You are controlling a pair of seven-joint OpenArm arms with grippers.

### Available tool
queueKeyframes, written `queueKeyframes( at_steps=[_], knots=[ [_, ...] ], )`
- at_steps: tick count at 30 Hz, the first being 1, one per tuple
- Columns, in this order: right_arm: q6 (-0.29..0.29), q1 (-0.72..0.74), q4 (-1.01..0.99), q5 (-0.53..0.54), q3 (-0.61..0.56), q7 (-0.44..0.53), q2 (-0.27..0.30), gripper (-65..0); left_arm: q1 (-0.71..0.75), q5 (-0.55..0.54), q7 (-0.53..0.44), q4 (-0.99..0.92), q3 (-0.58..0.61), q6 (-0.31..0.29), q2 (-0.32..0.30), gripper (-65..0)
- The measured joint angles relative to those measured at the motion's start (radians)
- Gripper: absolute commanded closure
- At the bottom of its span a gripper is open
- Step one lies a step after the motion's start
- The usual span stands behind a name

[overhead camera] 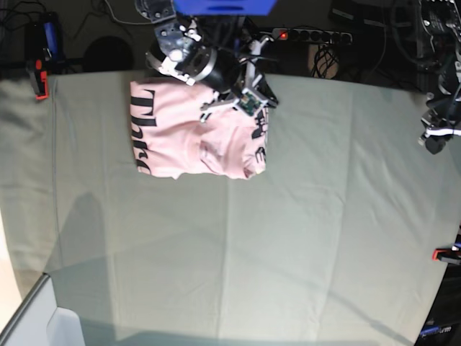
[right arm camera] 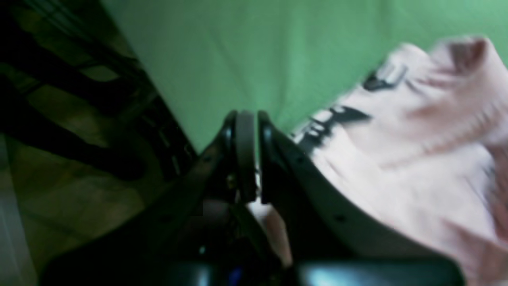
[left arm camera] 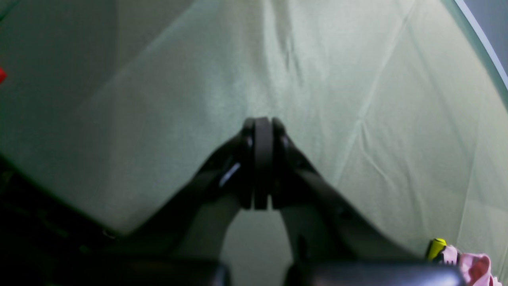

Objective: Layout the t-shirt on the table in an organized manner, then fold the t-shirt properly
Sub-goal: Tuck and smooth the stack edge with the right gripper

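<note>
1. The t-shirt (overhead camera: 194, 130) is pink with big black letters. It lies in a bunched, partly folded heap at the far side of the table (overhead camera: 288, 238), close to the far edge
2. The table has a pale green cloth on it, with many creases
3. The right gripper (right arm camera: 248, 119) is up at a side edge of the t-shirt (right arm camera: 397, 159). Its two fingers are pressed close together. A bit of pale pink shows low between them, but the right wrist view is too blurry to tell if they pinch the cloth
4. In the base view the right arm (overhead camera: 209, 65) leans over the top of the t-shirt and hides part of it
5. The left gripper (left arm camera: 262, 123) is over bare green cloth (left arm camera: 357, 79). Its fingers are squeezed tight together with nothing in them
6. In the base view the left arm (overhead camera: 439, 122) is by the table's edge, well apart from the t-shirt
7. A red and black clamp (overhead camera: 41, 79) sits at a far corner of the table. Another red clamp (overhead camera: 443, 254) sits at the opposite side edge
8. A bit of pink cloth (left arm camera: 476, 268) and a small yellow part (left arm camera: 436, 246) show in the corner of the left wrist view
</note>
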Motion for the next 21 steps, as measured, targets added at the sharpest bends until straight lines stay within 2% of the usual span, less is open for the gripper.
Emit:
queueKeyframes(
  at_steps=[8,12,14,21],
  knots=[
    [0.0,0.037,-0.004,0.0,-0.008,-0.001,0.0,0.0,0.001,0.0,0.0,0.0,0.0,0.0,0.0,-0.1],
    [0.0,0.037,0.01,-0.001,0.053,-0.005,-0.002,-0.2,0.001,0.0,0.0,0.0,0.0,0.0,0.0,-0.1],
    [0.0,0.038,0.019,-0.004,0.078,-0.006,0.0,-5.3,0.001,0.0,0.0,0.0,0.0,0.0,-0.001,-0.1],
    [0.0,0.038,0.002,-0.004,0.103,-0.003,-0.001,-36.4,-0.014,0.003,0.001,0.0,0.0,0.0,-0.002,-0.1]
  ],
)
